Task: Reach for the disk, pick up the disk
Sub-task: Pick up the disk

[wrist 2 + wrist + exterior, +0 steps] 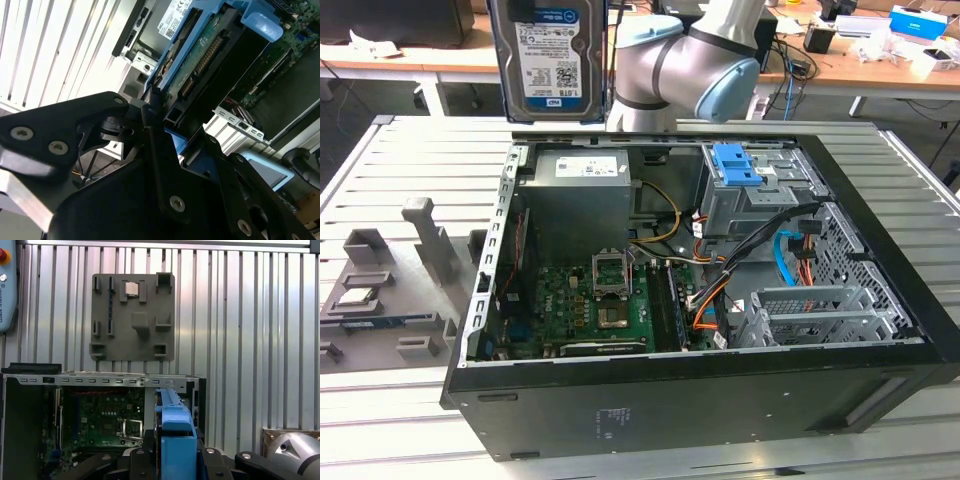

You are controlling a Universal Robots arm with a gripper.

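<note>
The disk hangs upright high above the open computer case's back left corner in the exterior view, its white-and-blue label facing the camera. In the second wrist view the disk shows its circuit-board side and blue rail frame, clamped at one end by my gripper. In the first wrist view the disk's blue rail edge stands between the black fingers. The gripper is shut on it, and the disk is clear of the case.
The open black computer case lies on the slatted metal table, with motherboard, cables and a blue bracket in the drive bay. A grey fixture tray holding a square chip lies at the exterior view's left. Cluttered desks stand behind.
</note>
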